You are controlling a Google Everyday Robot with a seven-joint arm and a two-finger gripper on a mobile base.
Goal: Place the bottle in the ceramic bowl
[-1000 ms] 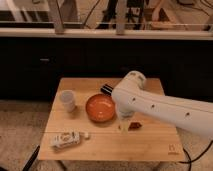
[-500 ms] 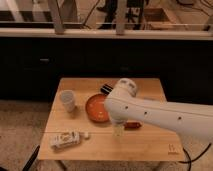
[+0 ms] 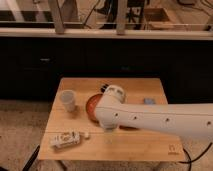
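Bottle (image 3: 65, 140): it lies on its side at the near-left corner of the desk (image 3: 140, 147), close to the front edge, cap pointing right. It is not held and nothing touches it.

Appearance: small cream-white body, a dark-printed label along its length, a small white cap. Treat it as light and round-bodied, likely to roll.

Cup (image 3: 67, 100): it stands upright behind the bottle, toward the left edge and apart from it.

Bowl (image 3: 91, 106): orange-red, near the desk's middle, just right of the cup. Only its left part shows; the arm (image 3: 150, 120) crosses above the rest.

Pincer (image 3: 107, 128): it hangs under the arm's near end, above the desk in front of the bowl and well right of the bottle. Little of it shows. Read it as spread wide and empty.

Hazards, as judged from this layout:
1. If you descend off-centre, one finger will likely push the bottle, which may then roll or slide off the front edge.
2. If you close along the bottle's length and not across it, expect a slip.
3. If you carry low toward the bowl, the load may clip the rim or the cup.
4. With the bowl largely hidden, you may release short of it. Confirm its position first.

A small blue item (image 3: 149, 101) lies behind the arm; ignore it.
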